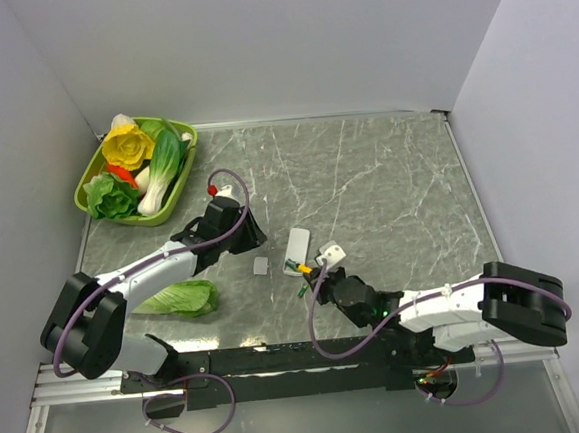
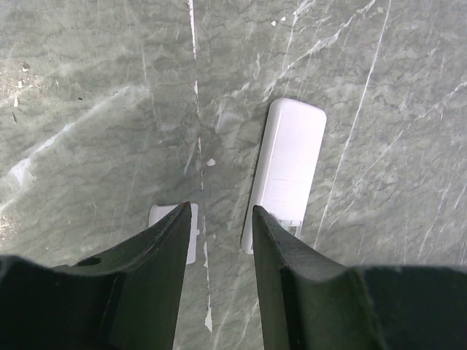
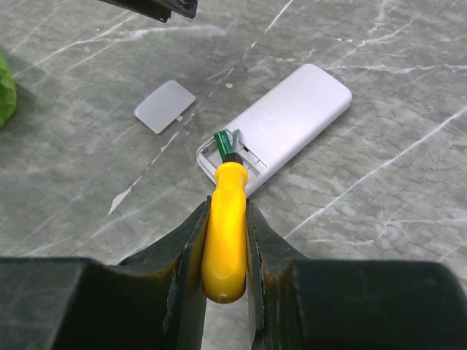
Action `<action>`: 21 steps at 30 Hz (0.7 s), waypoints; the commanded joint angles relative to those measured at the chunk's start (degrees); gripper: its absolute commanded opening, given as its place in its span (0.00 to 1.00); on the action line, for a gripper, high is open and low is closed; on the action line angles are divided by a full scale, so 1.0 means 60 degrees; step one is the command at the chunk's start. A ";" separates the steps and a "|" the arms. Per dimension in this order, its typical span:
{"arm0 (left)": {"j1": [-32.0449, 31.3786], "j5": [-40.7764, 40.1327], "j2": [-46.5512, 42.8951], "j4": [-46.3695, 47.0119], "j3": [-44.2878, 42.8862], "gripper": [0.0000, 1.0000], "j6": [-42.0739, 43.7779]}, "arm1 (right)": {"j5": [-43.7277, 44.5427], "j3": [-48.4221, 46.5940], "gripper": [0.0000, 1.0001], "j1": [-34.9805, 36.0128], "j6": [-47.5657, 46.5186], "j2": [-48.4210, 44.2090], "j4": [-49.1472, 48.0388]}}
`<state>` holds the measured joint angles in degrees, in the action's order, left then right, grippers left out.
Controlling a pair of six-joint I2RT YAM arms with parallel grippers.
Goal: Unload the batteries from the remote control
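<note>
The white remote control (image 1: 298, 246) lies face down mid-table, with its battery bay open at the near end. In the right wrist view my right gripper (image 3: 228, 208) is shut on the yellow screwdriver handle (image 3: 225, 233). The screwdriver's tip is in the bay of the remote (image 3: 292, 120), beside a green battery (image 3: 222, 141) that sits tilted up there. A small green piece (image 1: 302, 289), perhaps the other battery, lies on the table by my right gripper (image 1: 316, 275). My left gripper (image 2: 221, 215) is open and empty, hovering just left of the remote (image 2: 288, 164).
The small white cover piece (image 1: 261, 266) lies left of the remote and also shows in the left wrist view (image 2: 192, 237) and the right wrist view (image 3: 165, 106). A green basket (image 1: 182, 190) of toy vegetables stands at the back left. A leafy green vegetable (image 1: 181, 298) lies near the left arm.
</note>
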<state>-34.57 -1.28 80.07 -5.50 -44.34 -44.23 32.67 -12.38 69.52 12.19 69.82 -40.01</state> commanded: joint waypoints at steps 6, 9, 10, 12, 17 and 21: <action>0.0048 0.0270 -0.0220 0.0140 0.0050 0.45 -0.0114 | -0.0844 -0.1597 0.00 -0.0453 0.0912 0.0827 0.2741; 0.0048 0.0272 -0.0206 0.0140 0.0080 0.46 -0.0041 | -0.1181 -0.1730 0.00 -0.0453 0.0914 0.0859 0.2713; 0.0048 0.0373 -0.0177 0.0140 0.0065 0.47 0.0075 | -0.1283 -0.1730 0.00 -0.0453 0.0928 0.0800 0.2684; 0.0005 0.0491 -0.0104 0.0242 0.0051 0.49 0.0222 | -0.1401 -0.1774 0.00 -0.0468 0.0957 0.0435 0.2815; -0.0303 0.0287 0.0874 -0.0298 -0.0797 0.69 0.0296 | -0.0831 -0.2491 0.00 -0.0468 0.1279 -0.0883 0.4570; -0.0829 -0.0692 0.2062 -0.1715 -0.2550 0.77 -0.0026 | -0.0114 -0.2727 0.00 -0.0482 0.1936 -0.2141 0.6531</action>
<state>-36.75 0.01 86.94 -9.02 -49.41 -43.27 27.29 -25.47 66.96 19.55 63.70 -11.92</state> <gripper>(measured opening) 0.755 0.278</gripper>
